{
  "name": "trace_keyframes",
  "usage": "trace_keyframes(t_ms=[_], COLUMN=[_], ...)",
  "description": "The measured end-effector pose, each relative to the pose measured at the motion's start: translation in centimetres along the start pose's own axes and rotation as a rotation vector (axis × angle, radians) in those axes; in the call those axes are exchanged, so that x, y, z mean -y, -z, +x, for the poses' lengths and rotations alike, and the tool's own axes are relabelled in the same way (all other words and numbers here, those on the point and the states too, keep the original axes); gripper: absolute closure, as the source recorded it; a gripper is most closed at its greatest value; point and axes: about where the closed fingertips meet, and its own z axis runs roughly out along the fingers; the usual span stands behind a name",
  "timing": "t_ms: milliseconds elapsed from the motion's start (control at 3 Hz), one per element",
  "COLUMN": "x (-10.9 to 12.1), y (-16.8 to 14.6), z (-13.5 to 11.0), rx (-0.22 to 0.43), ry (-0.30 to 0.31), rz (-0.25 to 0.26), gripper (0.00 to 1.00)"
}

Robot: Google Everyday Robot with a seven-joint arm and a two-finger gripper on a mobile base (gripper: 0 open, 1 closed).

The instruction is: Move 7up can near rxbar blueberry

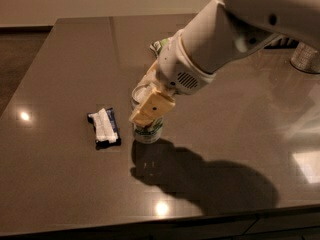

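Observation:
The 7up can stands upright on the dark table, a short way right of the rxbar blueberry, a dark blue wrapper with a white band. My gripper reaches down from the upper right and is shut on the can, its tan fingers clamped over the can's top and side. The can's base seems to touch the table. The arm hides the can's upper part.
A green and white snack bag lies behind the arm, mostly hidden. A clear round container stands at the far right edge. The table's front edge runs along the bottom.

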Motion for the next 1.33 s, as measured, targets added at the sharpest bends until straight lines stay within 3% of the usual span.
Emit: trace_keyframes(t_ms=[333, 667, 1333], x=[0.7, 1.2, 0.9], y=[-2.0, -3.5, -4.3], z=[-0.4, -0.1, -0.3], rx=[0.015, 0.008, 0.024], ry=[0.004, -0.004, 0.015], rz=[0.0, -0.002, -0.025], gripper=[1.0, 0.82, 0.36])
